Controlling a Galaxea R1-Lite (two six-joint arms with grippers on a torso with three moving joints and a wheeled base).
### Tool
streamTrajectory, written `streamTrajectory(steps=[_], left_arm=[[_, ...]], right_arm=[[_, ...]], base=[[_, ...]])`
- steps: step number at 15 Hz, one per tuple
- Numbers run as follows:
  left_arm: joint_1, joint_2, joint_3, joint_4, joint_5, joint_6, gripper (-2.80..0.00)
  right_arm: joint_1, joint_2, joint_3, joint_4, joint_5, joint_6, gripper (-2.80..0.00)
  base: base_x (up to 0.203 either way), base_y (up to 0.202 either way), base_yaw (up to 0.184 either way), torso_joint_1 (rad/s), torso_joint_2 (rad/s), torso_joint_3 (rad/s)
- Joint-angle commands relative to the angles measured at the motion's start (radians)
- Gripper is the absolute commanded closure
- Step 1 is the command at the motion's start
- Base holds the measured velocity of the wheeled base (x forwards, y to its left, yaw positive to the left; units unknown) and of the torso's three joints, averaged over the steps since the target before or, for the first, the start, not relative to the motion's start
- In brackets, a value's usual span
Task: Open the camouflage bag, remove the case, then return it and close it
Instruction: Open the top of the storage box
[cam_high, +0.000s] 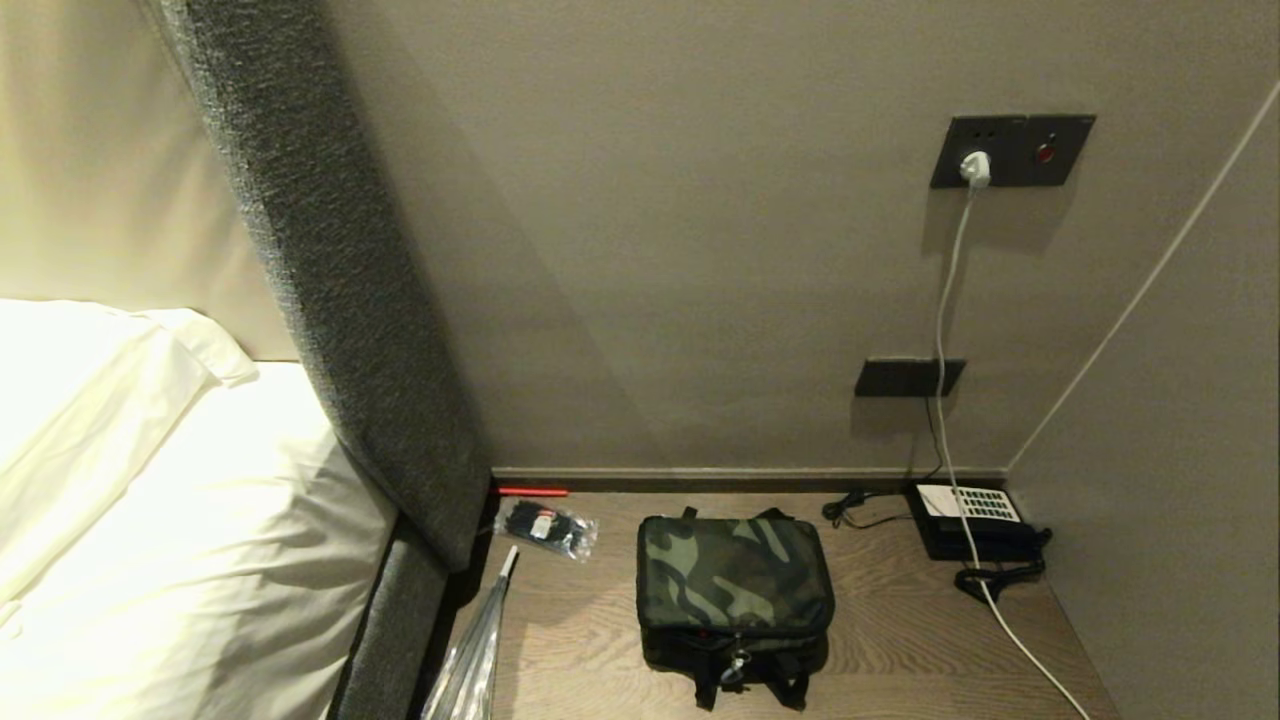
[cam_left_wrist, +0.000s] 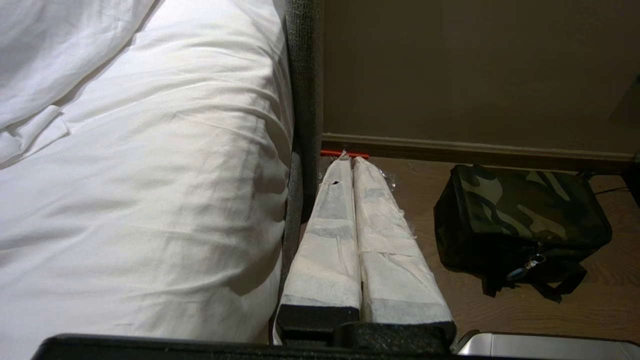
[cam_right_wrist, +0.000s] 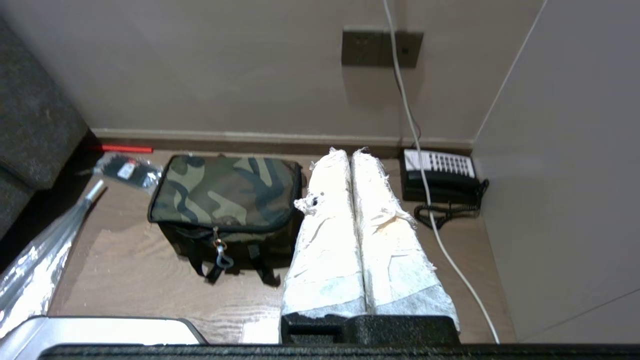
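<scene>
Both claws hang parked short of the bedside table, the left gripper and right gripper pressed fully closed, holding nothing. Zipped up, the camouflage bag sits mid-table toward the back wall; a telephone occupies the back right corner.

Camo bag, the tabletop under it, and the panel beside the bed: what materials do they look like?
Camouflage bag: soft woven fabric, matte; it sags a little and carries black webbing straps and a zipper pull. Tabletop: wood or wood-look laminate, with visible grain lines and a low sheen; which one is unclear. Bedside panel: grey upholstery with a coarse, nubby texture.
</scene>
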Motion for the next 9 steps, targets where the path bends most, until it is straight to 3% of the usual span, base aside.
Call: streamTrajectory(steps=[1,9], left_arm=[[0.000,0.000,0.000,0.000,0.000,-0.001,0.00],[0.000,0.000,0.000,-0.001,0.001,-0.001,0.00]], right_arm=[[0.000,0.000,0.000,-0.001,0.000,-0.001,0.00],[0.000,0.000,0.000,-0.001,0.000,-0.001,0.00]], base=[[0.000,0.000,0.000,0.003,0.00,-0.193],[0.000,0.000,0.000,0.002,0.00,-0.197]])
